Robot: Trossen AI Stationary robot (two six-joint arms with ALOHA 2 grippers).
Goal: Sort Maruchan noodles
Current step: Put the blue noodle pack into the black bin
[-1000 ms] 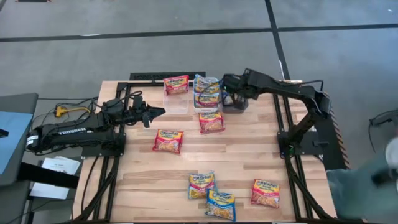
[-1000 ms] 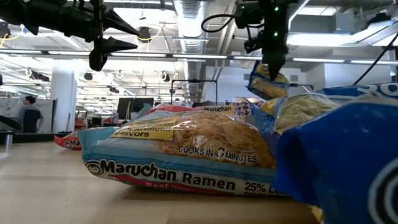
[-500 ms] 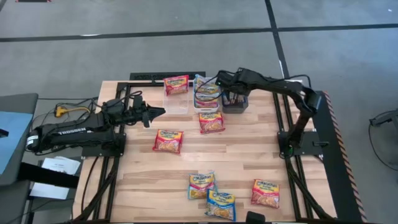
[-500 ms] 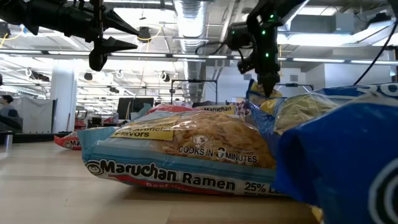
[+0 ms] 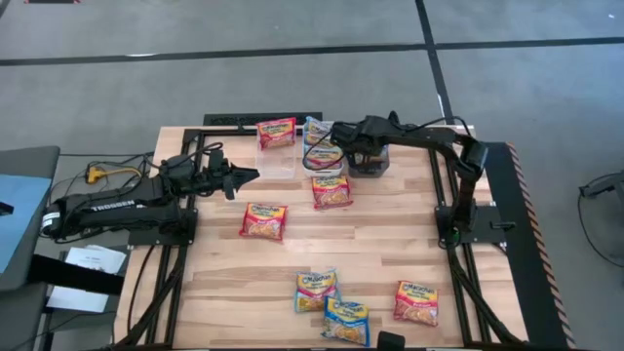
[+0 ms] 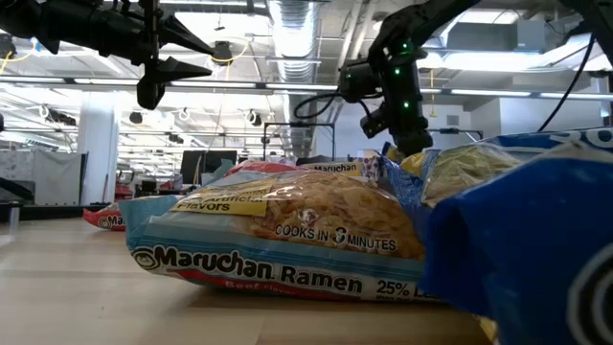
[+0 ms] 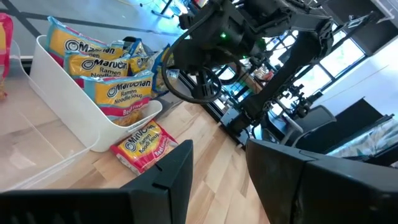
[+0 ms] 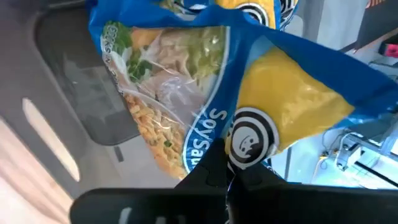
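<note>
While the left gripper (image 5: 252,175) hangs with fingers apart near the table's (image 5: 390,253) left edge, the right gripper (image 5: 338,137) is clamped on a blue noodle packet (image 8: 205,93) above the clear box just right of the white bin (image 5: 314,166) at the far edge. Other noodle packets (image 5: 331,304) lie scattered toward the near edge.

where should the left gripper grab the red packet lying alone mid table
Probably by an edge of the red packet, coming straight down. It lies flat on the table with bare wood all round, and the open left gripper hovers just beyond it.
</note>
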